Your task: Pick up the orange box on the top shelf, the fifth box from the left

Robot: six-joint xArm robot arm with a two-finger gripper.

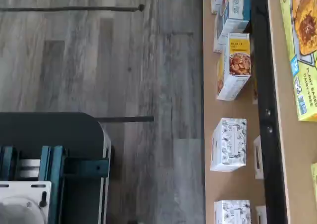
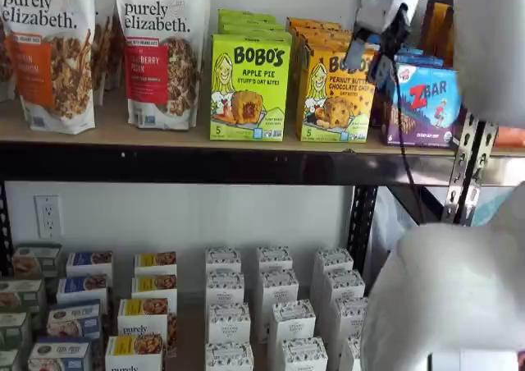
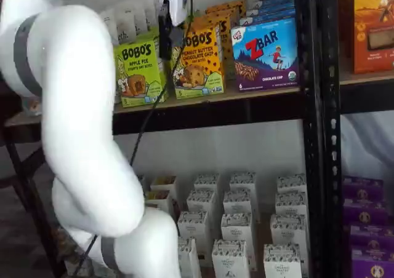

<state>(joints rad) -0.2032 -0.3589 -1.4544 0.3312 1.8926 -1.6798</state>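
The orange box [image 2: 336, 92] stands upright on the top shelf [image 2: 123, 135], at the front of a row of like boxes, between a lime-green Bobo's Apple Pie box [image 2: 250, 88] and a blue-purple Zbar box [image 2: 426, 100]. It shows in both shelf views [image 3: 200, 63]. My gripper [image 2: 369, 57] hangs in front of the orange box's upper right corner, apart from it, with a gap between its two black fingers and nothing in them. In a shelf view only one black finger [image 3: 165, 37] shows, side-on, left of the box. The wrist view does not show the orange box clearly.
The white arm [image 3: 74, 124] fills the left of a shelf view and a cable [image 2: 406, 149] hangs past the shelf rail. Granola bags [image 2: 160, 51] stand at the left. Small white boxes [image 2: 275, 318] fill the lower shelf. A black upright [image 3: 317, 106] stands at the right.
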